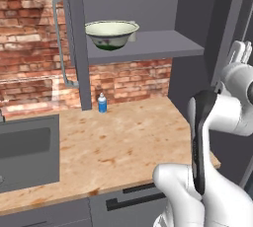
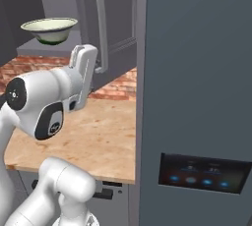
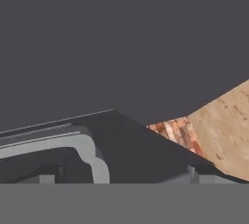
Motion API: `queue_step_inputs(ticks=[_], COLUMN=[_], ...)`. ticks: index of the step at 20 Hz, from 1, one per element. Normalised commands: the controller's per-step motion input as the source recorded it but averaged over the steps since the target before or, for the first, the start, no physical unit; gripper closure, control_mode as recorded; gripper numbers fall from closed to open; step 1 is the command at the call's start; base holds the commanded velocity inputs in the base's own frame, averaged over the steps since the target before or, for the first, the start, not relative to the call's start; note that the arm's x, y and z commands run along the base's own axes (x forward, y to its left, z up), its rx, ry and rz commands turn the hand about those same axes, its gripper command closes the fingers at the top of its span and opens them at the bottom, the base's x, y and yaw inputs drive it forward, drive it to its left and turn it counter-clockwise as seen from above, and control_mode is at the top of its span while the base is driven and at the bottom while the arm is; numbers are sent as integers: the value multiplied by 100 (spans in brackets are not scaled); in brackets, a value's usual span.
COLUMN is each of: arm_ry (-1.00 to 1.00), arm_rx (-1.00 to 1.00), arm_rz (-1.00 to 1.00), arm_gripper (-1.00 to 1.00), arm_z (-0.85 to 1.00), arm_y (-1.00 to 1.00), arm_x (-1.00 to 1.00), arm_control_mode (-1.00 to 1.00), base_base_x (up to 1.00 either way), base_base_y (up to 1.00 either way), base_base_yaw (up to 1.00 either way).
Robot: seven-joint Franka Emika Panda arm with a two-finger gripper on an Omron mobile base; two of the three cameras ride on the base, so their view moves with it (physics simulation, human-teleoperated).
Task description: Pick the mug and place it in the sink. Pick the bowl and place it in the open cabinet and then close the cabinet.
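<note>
Cream-white with green marks round the bottom, so easy to spot the bowl (image 1: 111,34): sitting upright on the grey shelf (image 1: 153,46) inside the cabinet (image 1: 192,9), out near the shelf's front left corner. Same story from the right base view, perched up top left.

Both doors hanging open. Can see the left one edge-on in the left base view with its long bar handle (image 1: 59,38) sticking out in front of the brick wall (image 1: 29,48). Seeing the right door (image 2: 118,14) swung out toward the camera in the right base view, with its own bar handle (image 2: 101,28) just past the end of the arm (image 2: 44,97).

As for the gripper (image 3: 121,178): spread wide, holding nothing. Looking along it, can make out the two dark tips low in the frame, far apart, with the curved end of that grey handle close by the left tip. Can't tell whether touching or not.

Down below: wooden counter (image 1: 128,142), small blue bottle (image 1: 102,103) with a white cap standing back by the wall under the shelf, and the dark grey sink (image 1: 29,122) off to the left. Grey drawers (image 1: 128,201) under the counter edge, plus a tall dark fridge (image 2: 197,72) with little blue lights on the right.
</note>
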Motion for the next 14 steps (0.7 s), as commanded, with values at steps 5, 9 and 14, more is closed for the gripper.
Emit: queue_step_inputs(ticks=[5,9,14], arm_ry=[0,1,3], arm_rx=[0,0,0], arm_rz=[5,5,5], arm_gripper=[-100,-100,-100], arm_z=[3,0,0], arm_y=[0,0,0], arm_x=[38,41,48], arm_control_mode=[-100,-100,-100], base_base_x=[0,0,0], base_base_y=[0,0,0], base_base_yaw=[0,0,0])
